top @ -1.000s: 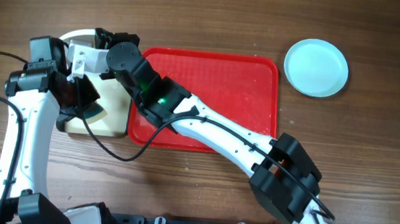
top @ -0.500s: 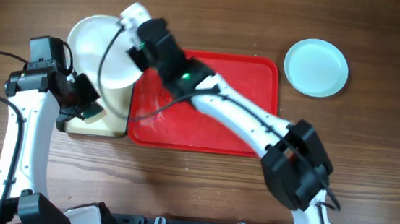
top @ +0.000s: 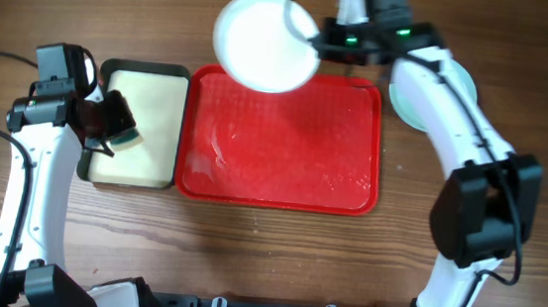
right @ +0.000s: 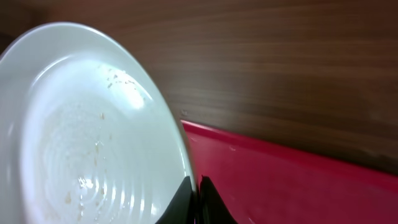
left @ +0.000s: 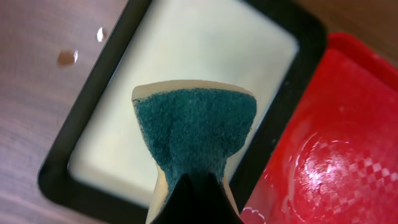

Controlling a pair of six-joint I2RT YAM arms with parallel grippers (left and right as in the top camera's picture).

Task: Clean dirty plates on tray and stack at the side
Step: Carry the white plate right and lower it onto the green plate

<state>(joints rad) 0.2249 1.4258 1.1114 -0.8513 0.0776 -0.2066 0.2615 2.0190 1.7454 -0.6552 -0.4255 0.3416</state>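
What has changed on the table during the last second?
The right gripper carried the white plate from above the black tray rightward, to the far edge of the red tray, still gripping its rim. The left gripper kept the sponge over the black tray; the blue plate stayed put.

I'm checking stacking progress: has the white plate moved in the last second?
Yes. The white plate, held by the right tool, went rightward from over the black-rimmed tray to the red tray's far edge.

white plate (top: 264, 41), red tray (top: 283, 159), teal-green sponge (left: 194, 134).
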